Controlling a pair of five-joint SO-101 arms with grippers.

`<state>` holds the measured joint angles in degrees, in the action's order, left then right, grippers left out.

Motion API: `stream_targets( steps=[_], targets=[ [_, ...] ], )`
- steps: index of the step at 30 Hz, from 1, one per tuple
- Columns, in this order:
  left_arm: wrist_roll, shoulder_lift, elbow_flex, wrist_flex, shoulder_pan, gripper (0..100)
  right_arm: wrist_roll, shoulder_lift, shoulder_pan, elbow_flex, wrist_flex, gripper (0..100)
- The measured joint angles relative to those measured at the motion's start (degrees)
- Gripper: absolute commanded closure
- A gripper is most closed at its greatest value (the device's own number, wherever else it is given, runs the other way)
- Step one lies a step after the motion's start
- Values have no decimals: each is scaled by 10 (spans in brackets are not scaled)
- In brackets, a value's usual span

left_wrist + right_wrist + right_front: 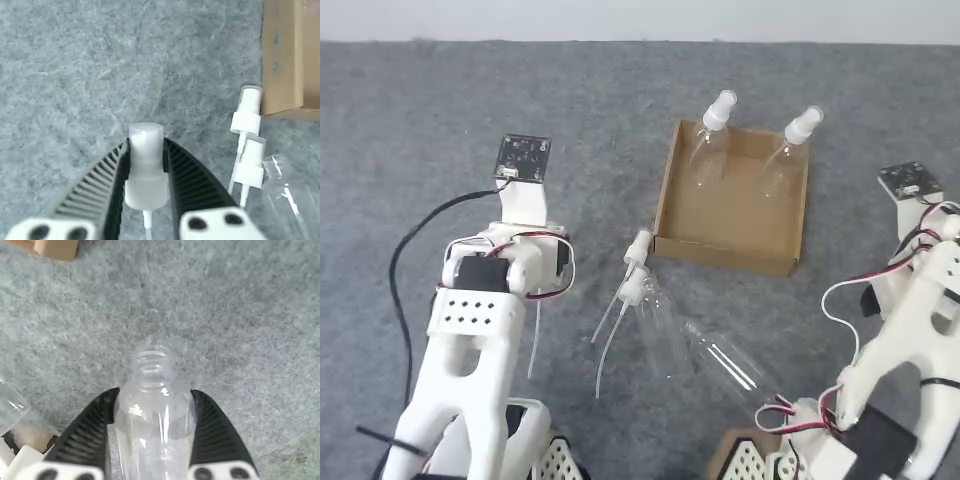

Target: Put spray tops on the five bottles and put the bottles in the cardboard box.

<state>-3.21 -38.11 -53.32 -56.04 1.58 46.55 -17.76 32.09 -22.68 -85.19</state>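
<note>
Cardboard box sits toward the far side of the grey table, right of centre, with two clear bottles inside it. Both are already capped, and their white spray tops poke out past the far wall. Just near and left of the box lie two loose spray tops, their thin tubes trailing toward the near left. Beside them two uncapped bottles lie on their sides, slanting toward the near right. The left pincer is clenched on a fifth spray top, gripping it by the head between both ribbed fingers above bare table left of the loose tops. The right pincer grasps the fifth bottle around its body, its open threaded neck protruding beyond the fingertips.
</note>
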Motion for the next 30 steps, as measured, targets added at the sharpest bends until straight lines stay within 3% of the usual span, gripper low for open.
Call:
stream_targets(
  steps=[30],
  targets=[
    [1,0,-11,17,0,988,0,0,0,0,0,994]
  ],
)
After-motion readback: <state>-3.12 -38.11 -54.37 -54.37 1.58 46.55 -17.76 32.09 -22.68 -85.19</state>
